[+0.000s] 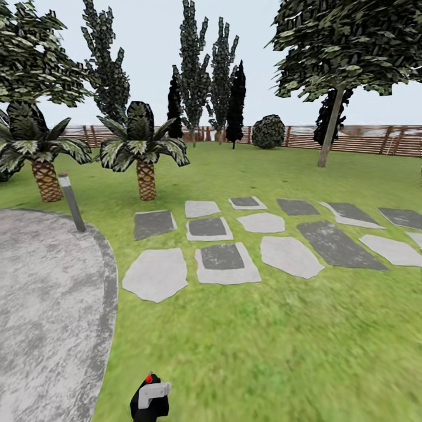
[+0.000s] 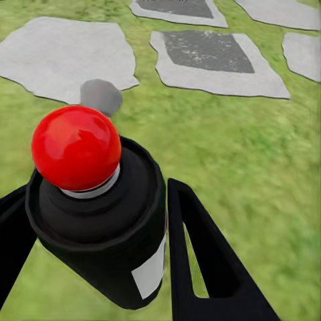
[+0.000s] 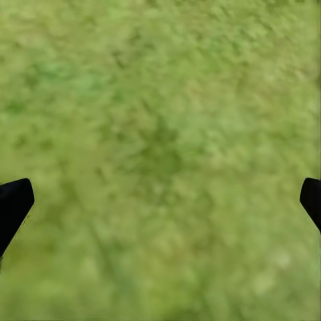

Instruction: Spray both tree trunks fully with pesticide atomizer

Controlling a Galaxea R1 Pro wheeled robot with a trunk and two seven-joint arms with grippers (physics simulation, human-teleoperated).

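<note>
The pesticide atomizer (image 2: 100, 221), a black bottle with a red cap and a whitish label, sits between the two black fingers of my left gripper (image 2: 107, 234), which is shut on it. In the head view the atomizer (image 1: 150, 400) shows at the bottom edge over the lawn, its light grey trigger head pointing right. One tree stands far right by the fence, with a straight grey-brown tree trunk (image 1: 331, 126) under a spreading crown (image 1: 351, 41). A second leafy crown (image 1: 29, 55) shows at the far left, its trunk hidden. My right gripper (image 3: 160, 200) hangs open over bare grass.
Grey stepping stones (image 1: 223, 258) lie ahead on the lawn. A round stone patio (image 1: 47, 305) lies at left, with a thin lamp post (image 1: 71, 201) at its rim. Two short palms (image 1: 142, 146) stand behind it. A wooden fence (image 1: 357, 139), cypresses and a round bush (image 1: 268, 131) line the back.
</note>
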